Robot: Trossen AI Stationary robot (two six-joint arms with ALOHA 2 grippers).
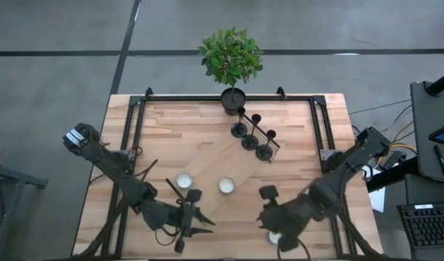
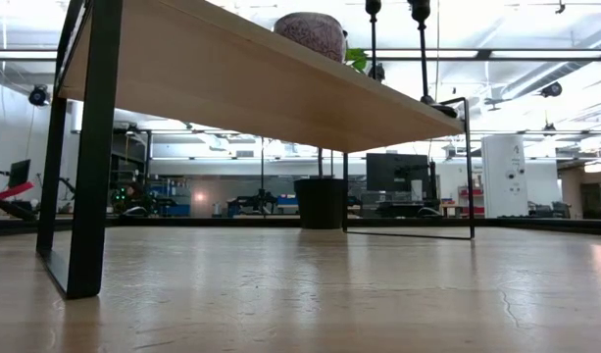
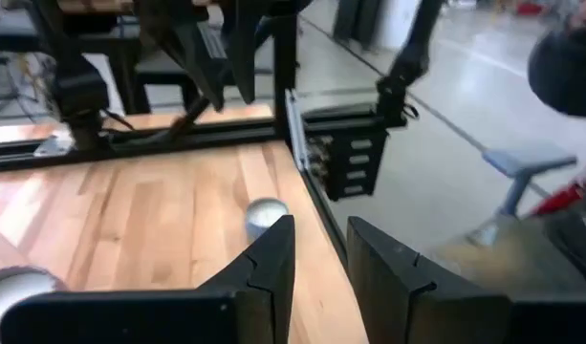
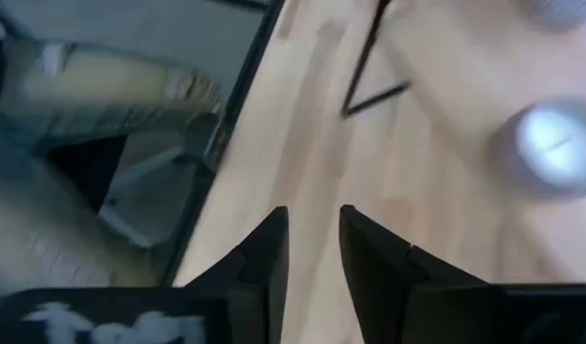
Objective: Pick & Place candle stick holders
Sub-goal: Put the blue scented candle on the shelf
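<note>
left gripper (image 1: 200, 220) is raised over the near edge of the table (image 1: 171, 130), left of centre, fingers parted by a narrow gap and nothing between them. in the left wrist view its own gripper (image 3: 319, 250) shows that same slim opening, empty, with one tea light (image 3: 265, 216) sitting on the wood just beyond the fingertips, not touching them.

right gripper (image 1: 267, 194) is raised over the near edge too, right of centre, jaws a little apart and holding nothing. the right wrist view confirms it: the gripper (image 4: 312, 239) hangs above bare wood with a small gap between the fingers, and a blurred tea light (image 4: 551, 148) lies off to one side, well clear.

the candle stick holders (image 1: 252, 135) stand upright in a diagonal row of three at the far side of the table, right of centre, close beside each other and well apart from both grippers. the end one stands just beside the potted plant (image 1: 231, 61) at the far edge.

two tea lights rest mid-table, one (image 1: 184, 180) near the left arm, one (image 1: 227, 185) between the two grippers. a third (image 1: 275, 236) shows by the right arm at the near edge.
</note>
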